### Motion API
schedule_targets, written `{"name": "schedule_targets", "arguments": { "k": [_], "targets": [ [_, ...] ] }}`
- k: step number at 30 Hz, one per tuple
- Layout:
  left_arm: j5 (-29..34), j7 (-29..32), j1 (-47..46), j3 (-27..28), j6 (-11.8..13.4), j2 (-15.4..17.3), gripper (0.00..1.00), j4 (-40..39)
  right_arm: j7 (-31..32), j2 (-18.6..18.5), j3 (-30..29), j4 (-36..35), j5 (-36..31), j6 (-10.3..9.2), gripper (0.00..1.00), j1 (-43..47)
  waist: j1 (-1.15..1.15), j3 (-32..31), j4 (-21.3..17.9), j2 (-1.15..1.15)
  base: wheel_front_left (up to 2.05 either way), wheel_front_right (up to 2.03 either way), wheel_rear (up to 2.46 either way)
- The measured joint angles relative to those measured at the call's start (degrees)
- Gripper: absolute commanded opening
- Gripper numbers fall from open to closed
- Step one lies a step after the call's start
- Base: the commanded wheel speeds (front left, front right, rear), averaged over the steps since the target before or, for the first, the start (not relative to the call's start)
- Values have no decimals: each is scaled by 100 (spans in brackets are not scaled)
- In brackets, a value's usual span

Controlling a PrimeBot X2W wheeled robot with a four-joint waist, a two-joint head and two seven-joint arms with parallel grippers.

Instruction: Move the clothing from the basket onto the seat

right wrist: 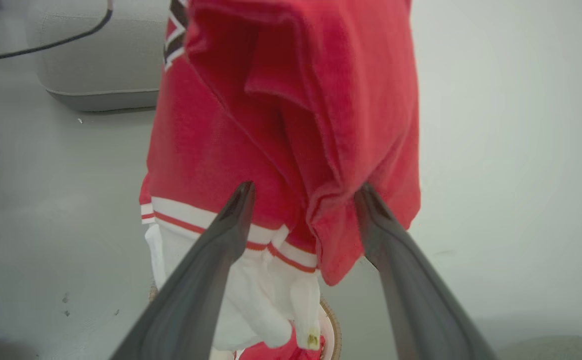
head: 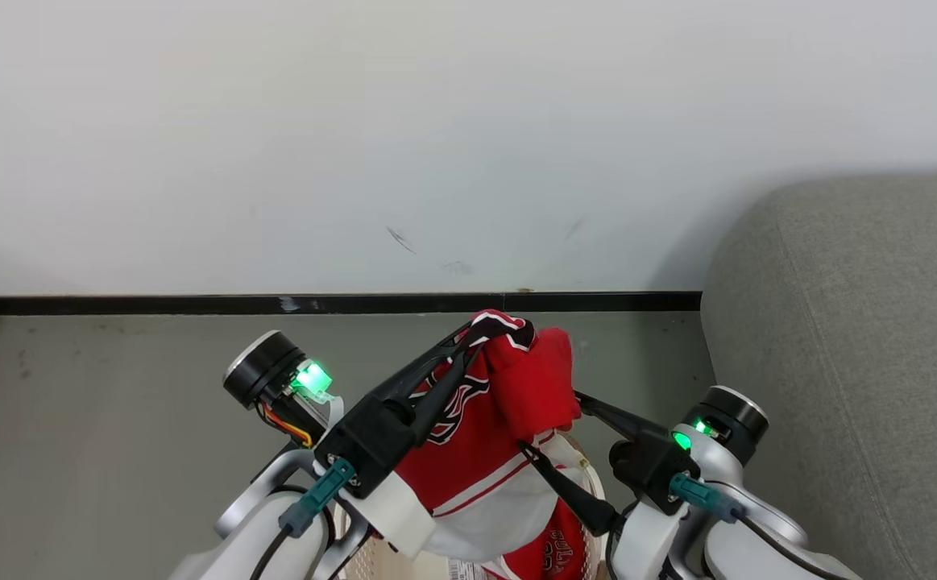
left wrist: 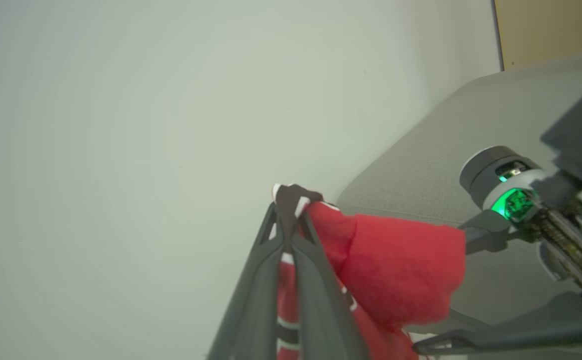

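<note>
Left pincer was pressed together on the black-and-white trimmed edge of the red jersey, holding it raised in front of the wall. The garment hung from that grip in folds, its white-striped lower part and white cloth trailing down toward the basket.

Right pincer was spread wide. In the right wrist view its two fingers stood either side of the hanging red fabric, and no grip on it was observed.

The basket sat on the floor directly beneath the jersey, with its brown rim partly visible. Red shorts with white lettering lay inside it.

The grey seat stood to the robot's right, apart from the jersey, with no clothing on its visible part.
</note>
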Motion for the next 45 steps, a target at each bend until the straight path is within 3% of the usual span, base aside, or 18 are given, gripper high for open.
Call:
{"name": "schedule_targets", "arguments": {
  "k": [8, 10, 11, 12, 13, 24, 30, 45],
  "targets": [
    [-110, 231, 83, -165, -18, -9, 0, -225, 0, 236, 240, 326, -180, 0, 100, -203, 0, -158, 99, 0, 0, 0, 0],
    [-163, 294, 96, -182, -31, -13, 0, -266, 0, 333, 220, 409, -196, 0, 48, -221, 0, -170, 120, 0, 0, 0, 0],
    [-222, 313, 119, -185, -48, -16, 0, -287, -1, 369, 191, 439, -208, 0, 37, -230, 0, -173, 131, 0, 0, 0, 0],
    [-250, 336, 153, -185, -48, -16, 0, -308, 0, 408, 148, 439, -209, 0, 8, -239, 0, -174, 140, 0, 0, 0, 0],
    [-254, 356, 187, -186, -48, -16, 0, -315, 0, 432, 108, 439, -209, 0, 0, -255, 0, -174, 149, 0, 0, 0, 0],
    [-461, 454, 440, 77, 10, 18, 0, -352, 0, 427, -372, 431, 3, 0, 0, -148, 0, -118, 75, 0, 0, 0, 0],
    [-643, 447, 637, 145, 63, -5, 100, -326, 0, 346, -873, 286, 110, 3, 0, 96, 0, -88, -47, 0, 0, 0, 0],
    [-1009, 191, 935, 16, 58, -226, 100, -292, 0, 32, -2209, -264, 146, 5, 0, 435, 0, -35, -409, 0, 0, 0, 0]
  ]
}}
